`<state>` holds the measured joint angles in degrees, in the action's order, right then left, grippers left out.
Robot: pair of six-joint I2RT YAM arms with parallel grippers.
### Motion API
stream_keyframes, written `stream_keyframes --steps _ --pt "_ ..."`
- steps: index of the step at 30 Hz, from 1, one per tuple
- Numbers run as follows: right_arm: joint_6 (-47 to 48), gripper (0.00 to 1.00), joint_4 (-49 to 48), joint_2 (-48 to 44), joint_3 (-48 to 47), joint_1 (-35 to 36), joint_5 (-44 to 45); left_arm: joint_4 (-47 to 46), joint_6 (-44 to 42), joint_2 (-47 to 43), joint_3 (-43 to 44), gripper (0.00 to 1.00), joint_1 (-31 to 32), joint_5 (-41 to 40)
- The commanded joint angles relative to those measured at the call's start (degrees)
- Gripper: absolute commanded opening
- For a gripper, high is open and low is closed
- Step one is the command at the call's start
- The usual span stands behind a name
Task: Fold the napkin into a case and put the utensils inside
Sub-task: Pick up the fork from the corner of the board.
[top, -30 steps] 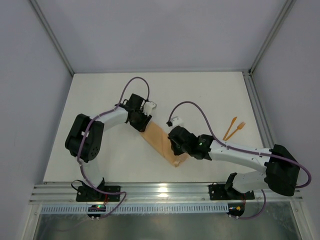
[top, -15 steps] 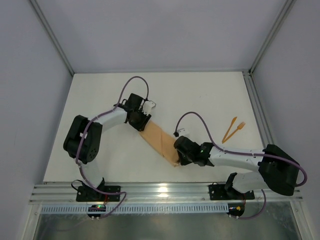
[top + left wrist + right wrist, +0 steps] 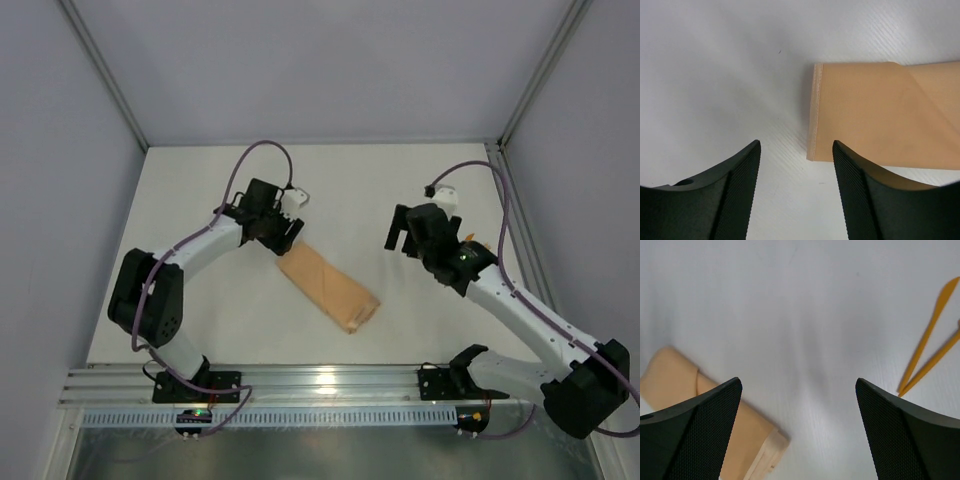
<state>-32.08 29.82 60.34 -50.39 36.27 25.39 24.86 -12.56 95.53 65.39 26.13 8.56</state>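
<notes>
Fold looks done. Left gripper [image 3: 796, 192] at end of case [image 3: 880, 115], right gripper [image 3: 797, 435] beyond case, both spread, empty. Next: pinch thin utensils [image 3: 943, 304].

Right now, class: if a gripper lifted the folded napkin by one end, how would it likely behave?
The napkin would probably sag and unfold, being thin cloth in loose layers that show at one end. It looks light, and its smooth surface may let it slide on the table.
</notes>
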Motion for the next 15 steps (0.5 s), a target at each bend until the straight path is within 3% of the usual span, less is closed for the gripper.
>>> stream_keyframes --steps 1,2,7,11,15 --pt "1.74 0.99 2.52 4.07 -4.18 -8.73 4.77 -1.04 -0.54 -4.29 1.06 0.64 0.15 -0.12" --pt "1.58 0.99 2.52 4.87 -4.88 -11.81 2.76 -1.04 -0.45 -4.82 1.23 0.64 0.15 -0.29" --pt "-8.69 0.46 5.17 7.43 -2.44 -31.57 -0.85 -0.25 -0.71 -9.38 1.24 0.65 0.06 -2.66" --pt "-8.53 0.38 0.85 6.98 3.80 -37.74 -1.13 0.19 -1.76 -12.28 0.62 0.65 0.06 -4.42" --pt "-7.14 0.31 3.05 16.36 1.35 -42.25 -4.20 0.19 -2.30 -13.87 0.18 0.66 0.06 -4.60"
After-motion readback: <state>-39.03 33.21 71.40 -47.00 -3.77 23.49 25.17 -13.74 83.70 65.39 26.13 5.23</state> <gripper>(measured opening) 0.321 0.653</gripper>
